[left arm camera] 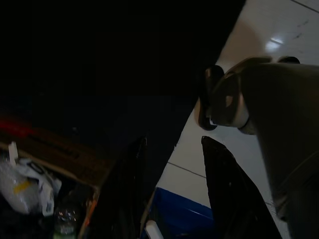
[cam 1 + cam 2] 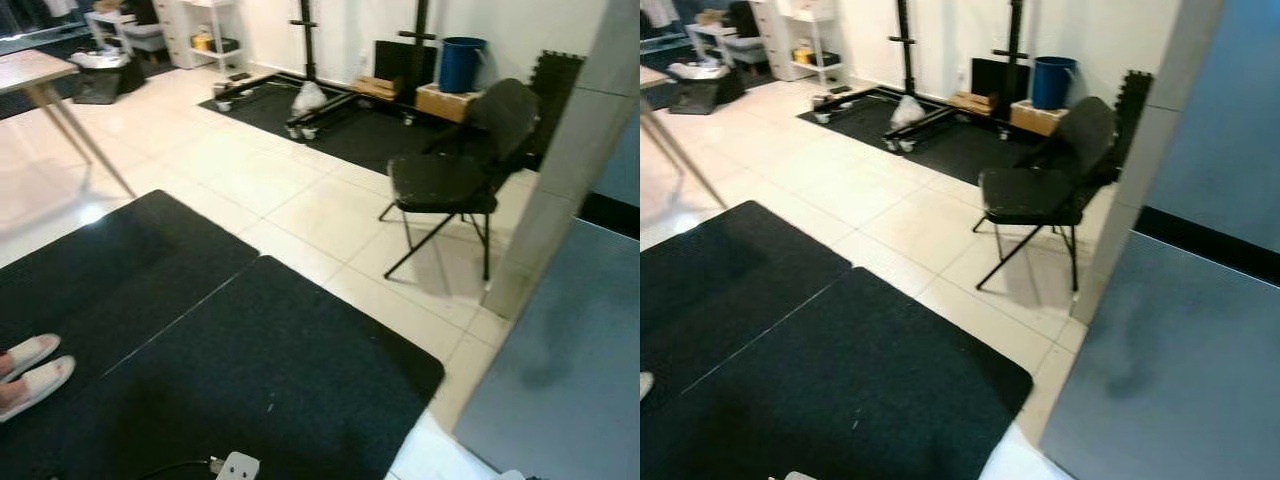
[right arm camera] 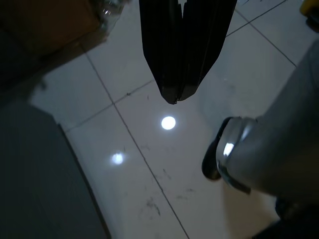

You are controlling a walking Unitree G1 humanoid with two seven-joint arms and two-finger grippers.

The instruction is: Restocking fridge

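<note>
Your fridge (image 2: 1180,350) stands at the robot's right as a grey-blue panel close to the head camera, with a black folding chair (image 2: 450,180) on the white tile floor (image 2: 300,210) just beyond its edge. Two black mats (image 2: 230,370) lie in front of you, a person's white shoes (image 2: 30,370) at the left one.

Your right gripper (image 3: 174,97) hangs over the tiles with its fingers pressed together, a corner of a black mat near it but apart.

Your left gripper (image 1: 172,189) hangs in shadow, fingers spread with nothing between them, beside a cardboard box (image 1: 60,164) holding a plastic bag and bottles.
</note>
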